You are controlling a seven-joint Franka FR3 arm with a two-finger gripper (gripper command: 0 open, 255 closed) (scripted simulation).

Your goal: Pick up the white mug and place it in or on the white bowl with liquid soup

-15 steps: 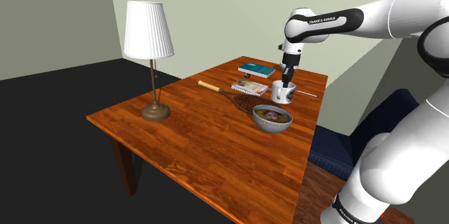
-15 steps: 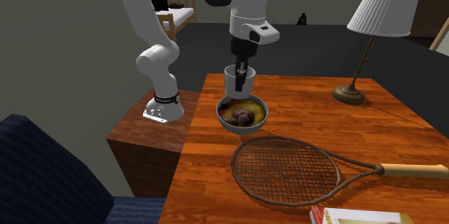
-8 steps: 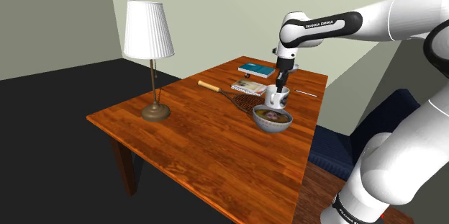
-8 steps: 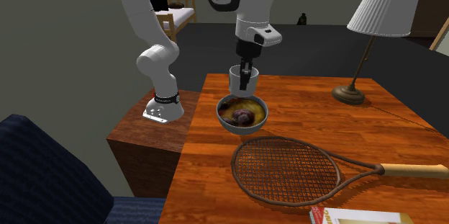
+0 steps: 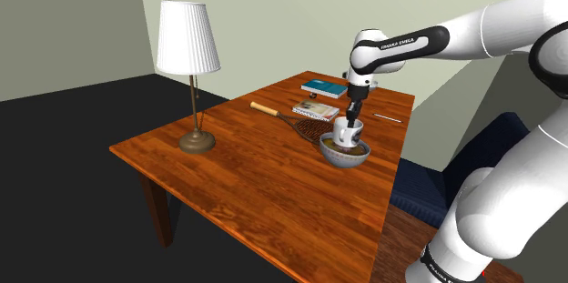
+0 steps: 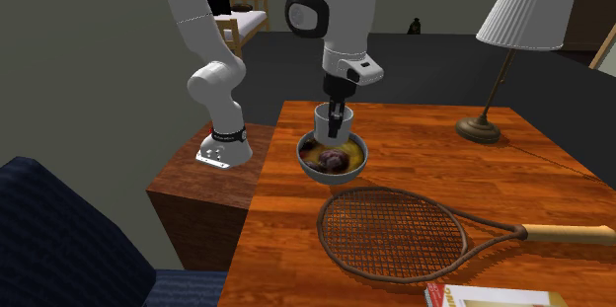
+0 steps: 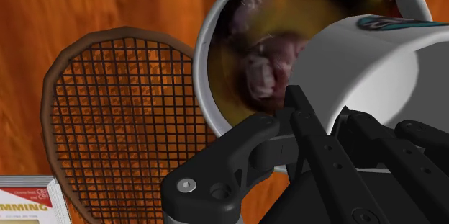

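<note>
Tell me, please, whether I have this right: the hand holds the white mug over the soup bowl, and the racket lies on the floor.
Not quite: the racket lies on the wooden table, next to the soup bowl, as the second exterior view shows. The hand does hold the white mug over that bowl.

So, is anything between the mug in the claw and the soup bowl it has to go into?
Nothing visible. The claw holds the white mug by its rim just above the white bowl of soup, and nothing shows between them. The racket lies beside the bowl, off the mug's path.
</note>
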